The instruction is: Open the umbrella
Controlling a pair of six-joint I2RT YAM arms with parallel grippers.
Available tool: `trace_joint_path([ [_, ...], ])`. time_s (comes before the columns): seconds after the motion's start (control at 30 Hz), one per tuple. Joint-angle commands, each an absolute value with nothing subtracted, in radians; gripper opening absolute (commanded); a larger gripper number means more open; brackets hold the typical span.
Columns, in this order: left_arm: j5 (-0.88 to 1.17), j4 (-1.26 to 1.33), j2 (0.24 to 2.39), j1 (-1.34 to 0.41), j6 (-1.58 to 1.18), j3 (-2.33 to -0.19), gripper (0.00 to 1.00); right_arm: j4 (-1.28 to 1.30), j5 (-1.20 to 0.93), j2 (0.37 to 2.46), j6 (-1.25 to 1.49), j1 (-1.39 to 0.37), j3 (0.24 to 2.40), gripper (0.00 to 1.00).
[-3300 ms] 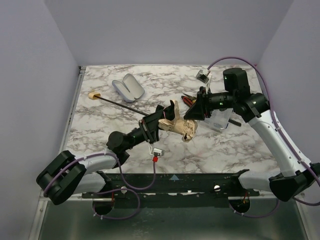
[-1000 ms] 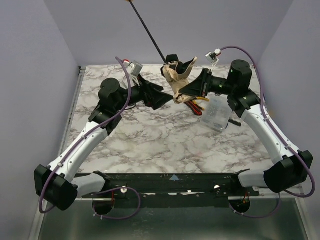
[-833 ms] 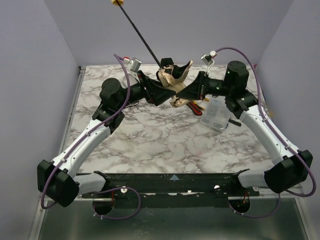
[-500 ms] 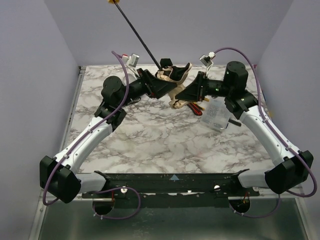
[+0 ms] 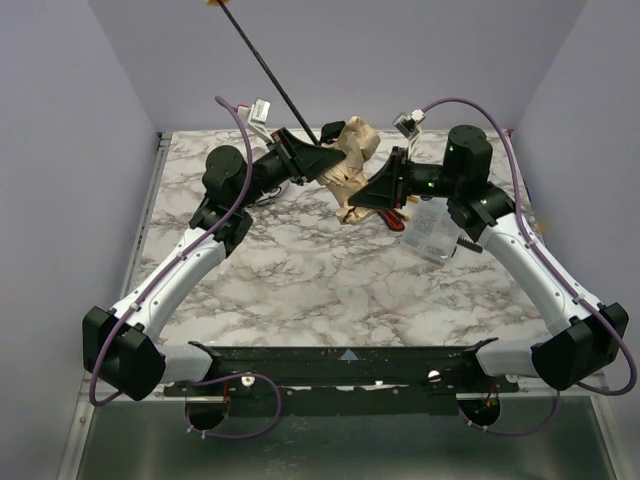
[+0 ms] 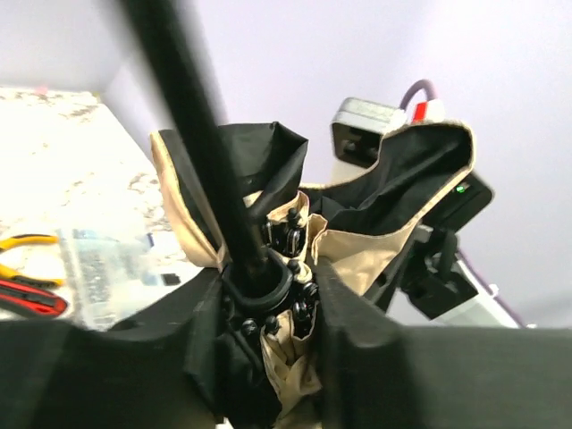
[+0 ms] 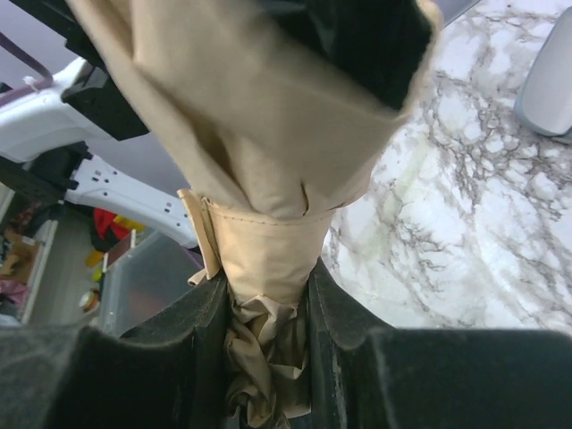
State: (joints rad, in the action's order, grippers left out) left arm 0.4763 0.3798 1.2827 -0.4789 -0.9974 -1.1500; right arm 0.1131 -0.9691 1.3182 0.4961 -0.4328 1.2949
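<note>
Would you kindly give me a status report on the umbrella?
Left gripper shut on umbrella at shaft. Right gripper shut on its fabric. Umbrella aloft, not yet open. Pliers below, clear.

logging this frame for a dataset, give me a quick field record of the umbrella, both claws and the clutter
umbrella: held above the table, canopy bunched, not open
shaft: extended, slanting up-left, handle at the top edge
left claw: shut around the hub on the shaft
right claw: shut on the folded fabric end
pliers: on the table by the right claw
clear box: right of the pliers
</note>
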Motion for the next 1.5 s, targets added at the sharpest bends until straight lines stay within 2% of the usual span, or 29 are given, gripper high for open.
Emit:
trace_joint_path([
  [0.0, 0.499, 0.452, 1.292, -0.471, -1.012, -1.176, 0.13, 0.092, -1.008, 1.302, 0.471, -0.450, 1.338, 0.10],
  [0.03, 0.507, 0.453, 1.289, -0.468, -1.006, -1.174, 0.02, 0.109, -1.004, 1.305, 0.458, -0.449, 1.352, 0.24],
  [0.07, 0.511, 0.450, 1.284, -0.462, -0.998, -1.172, 0.00, 0.142, -0.991, 1.305, 0.433, -0.448, 1.371, 0.39],
  [0.13, 0.504, 0.426, 1.272, -0.445, -0.990, -1.173, 0.00, 0.251, -0.931, 1.292, 0.352, -0.449, 1.407, 0.63],
  [0.17, 0.498, 0.399, 1.267, -0.434, -0.991, -1.177, 0.00, 0.296, -0.881, 1.276, 0.294, -0.448, 1.417, 0.68],
  [0.2, 0.486, 0.370, 1.261, -0.425, -0.985, -1.183, 0.00, 0.329, -0.838, 1.250, 0.246, -0.447, 1.415, 0.70],
  [0.3, 0.456, 0.303, 1.248, -0.411, -0.970, -1.189, 0.00, 0.329, -0.738, 1.163, 0.126, -0.448, 1.371, 0.69],
  [0.57, 0.334, 0.119, 1.245, -0.426, -0.937, -1.256, 0.00, 0.289, -0.681, 1.172, 0.014, -0.463, 1.379, 0.50],
  [0.97, 0.372, 0.285, 1.173, -0.461, -0.861, -1.171, 0.00, 0.135, -0.543, 1.135, -0.328, -0.661, 1.278, 0.40],
  [1.47, 0.368, 0.285, 1.175, -0.481, -0.842, -1.165, 0.00, 0.082, -0.432, 1.164, -0.387, -0.717, 1.250, 0.41],
])
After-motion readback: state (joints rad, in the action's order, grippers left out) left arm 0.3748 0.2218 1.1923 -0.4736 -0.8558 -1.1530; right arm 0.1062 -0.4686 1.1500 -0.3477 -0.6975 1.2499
